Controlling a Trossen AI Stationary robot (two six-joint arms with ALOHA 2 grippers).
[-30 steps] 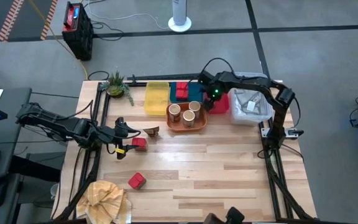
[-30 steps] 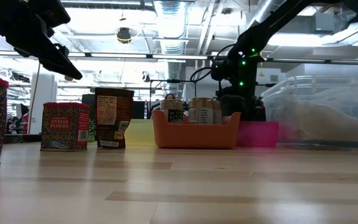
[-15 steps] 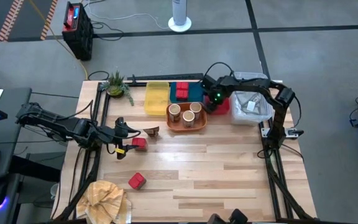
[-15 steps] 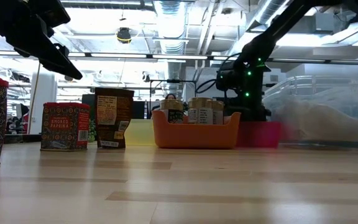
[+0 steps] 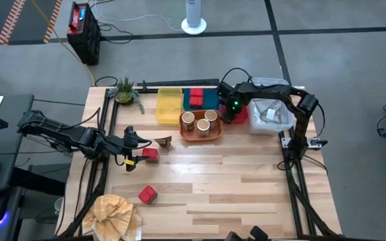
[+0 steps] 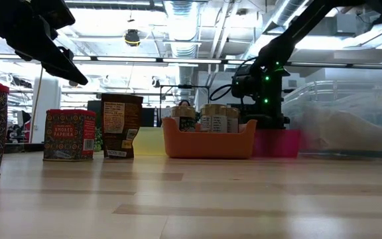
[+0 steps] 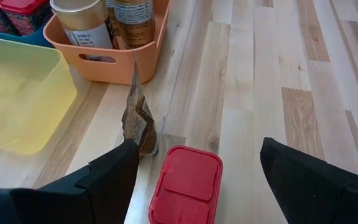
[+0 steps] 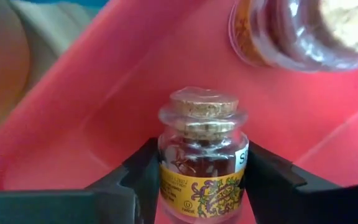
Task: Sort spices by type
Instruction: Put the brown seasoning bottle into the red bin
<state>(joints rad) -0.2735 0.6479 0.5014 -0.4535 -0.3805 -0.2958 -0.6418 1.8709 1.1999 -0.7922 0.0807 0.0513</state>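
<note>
Right claw (image 8: 197, 180) down inside the red plastic tray (image 8: 92, 106), at about one o'clock on the pale wooden surface (image 5: 233, 181), fingers (image 8: 135, 177) pressed against both sides of a small cork-stoppered glass jar with a yellow label (image 8: 199, 158): clamped on it. Jar upright, base low in the tray, a second small glass shaker (image 8: 297, 31) lying just beyond it in the same tray.

Left claw (image 7: 197, 186) at about nine o'clock, spread wide, hovering low over a red boxy tin with a red lid (image 7: 185, 193) and touching neither side of it. Just beside that tin, toward twelve o'clock, a dark brown foil pouch (image 7: 138, 121) standing on edge.

Another red boxy tin (image 5: 147, 195) alone at about seven o'clock, near a crumpled tan cloth (image 5: 116, 214).

Orange plastic tray (image 5: 201, 134) near twelve o'clock holding three tan round jars with pale tops (image 5: 204, 124). Behind it a blue plastic tray (image 5: 196, 100) with two red tins (image 5: 196, 98), and beside that a yellow plastic tray (image 5: 169, 106).
</note>
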